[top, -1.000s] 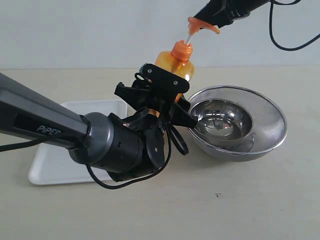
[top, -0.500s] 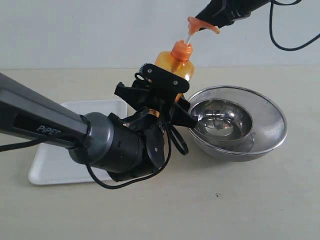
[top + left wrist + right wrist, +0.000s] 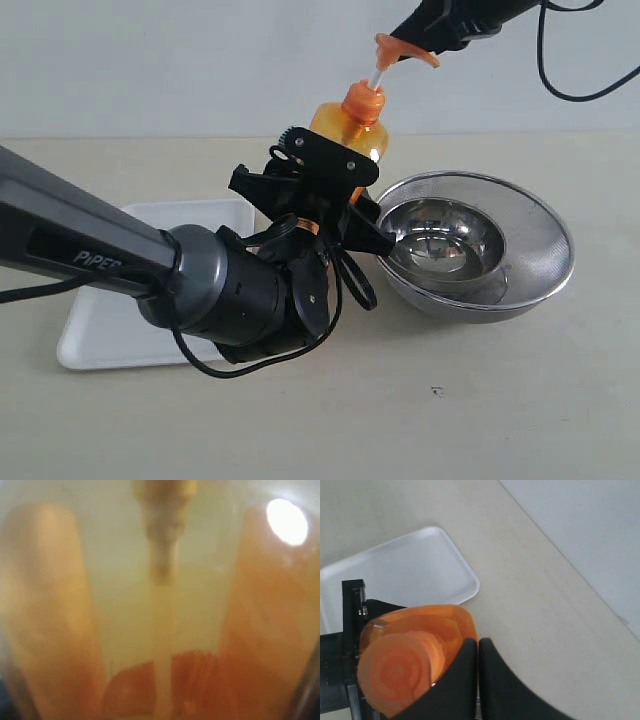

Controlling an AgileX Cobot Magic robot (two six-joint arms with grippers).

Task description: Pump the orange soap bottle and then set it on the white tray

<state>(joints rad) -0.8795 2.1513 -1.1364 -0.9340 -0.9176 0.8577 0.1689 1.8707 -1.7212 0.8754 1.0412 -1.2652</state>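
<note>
Your left tool (image 3: 335, 188) is clenched round the orange soap bottle (image 3: 350, 125), steadying it between the white tray (image 3: 150, 215) on the left and the steel bowl (image 3: 545, 265) on the right, probably to catch soap. Your right tool (image 3: 477, 647), fingers pinched together, rests on the pump head (image 3: 405, 48), whose stem is raised, ready to press.

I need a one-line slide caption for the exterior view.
Left gripper holds the orange soap bottle beside a steel mesh bowl; shut right gripper touches its pump head.
</note>
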